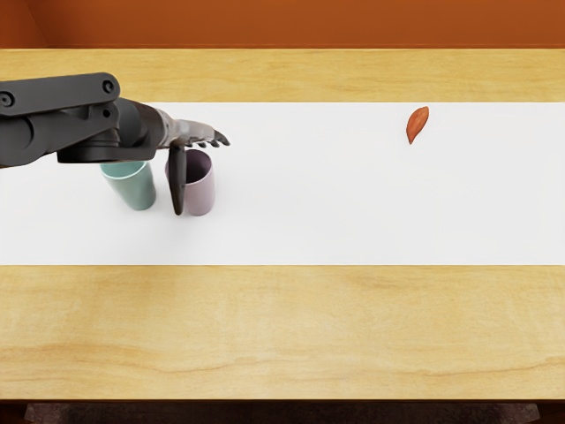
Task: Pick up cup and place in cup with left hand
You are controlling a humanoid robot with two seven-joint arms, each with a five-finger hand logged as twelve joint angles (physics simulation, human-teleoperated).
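Since the task names no colour, the mauve cup (202,193) is judged the one to be lifted, lying closest to the reach.

Item: mauve cup, upright on the white strip (335,203) laid over the worktop (282,331); mouth up, hollow interior showing. Handling, by judgement: light, stiff, smooth-walled and somewhat slippery; possibly brittle. Best hold: round the upper wall, thumb opposed to fingers, pressure even and modest, lest it tip or slide.

Item: teal cup (136,188), upright, to the left of the mauve one, a narrow gap between; rim partly covered by the arm. Presumed receiver; a snug nesting calls for a level, centred descent.

Item: left hand (183,132), above the mauve cup; fingers extended, thumb hanging down across the cup's near-left side; released, grasping nothing. Thumb contact: cannot be told.

Item: orange-brown leaf-shaped object (418,124), well apart, toward the far right.
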